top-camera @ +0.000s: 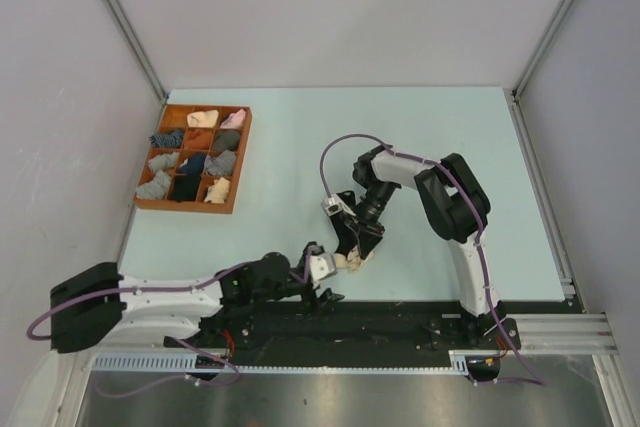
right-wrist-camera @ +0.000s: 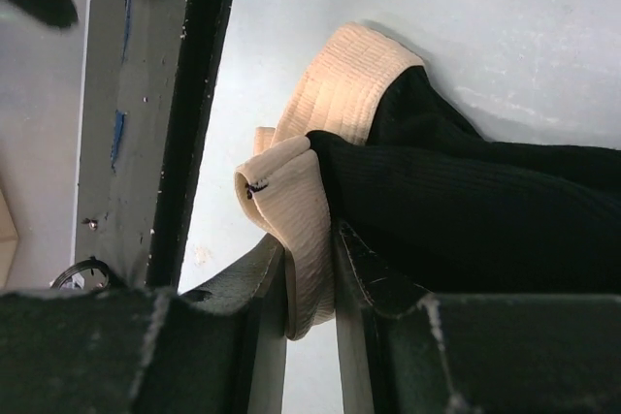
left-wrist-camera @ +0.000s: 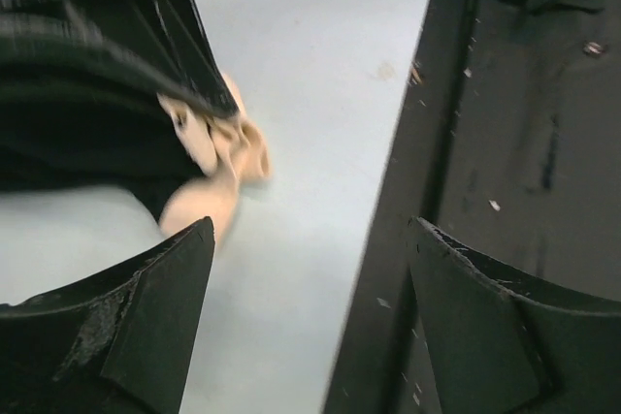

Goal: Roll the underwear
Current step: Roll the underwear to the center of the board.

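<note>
The underwear point(top-camera: 352, 253) is a black fabric garment with a cream-beige edge, lying near the table's front edge. In the right wrist view its black body point(right-wrist-camera: 466, 210) and cream band show close up. My right gripper point(right-wrist-camera: 310, 278) is shut on the cream edge, which sits pinched between the two fingers; in the top view it point(top-camera: 358, 243) stands over the garment. My left gripper point(left-wrist-camera: 310, 269) is open and empty, just left of the garment, in the top view point(top-camera: 325, 282) at the front rail. The underwear point(left-wrist-camera: 209, 157) shows at upper left of the left wrist view.
A brown wooden tray point(top-camera: 239, 157) with several small rolled bundles stands at the back left. A black rail point(top-camera: 400, 317) runs along the table's near edge, close to both grippers. Grey walls enclose the table.
</note>
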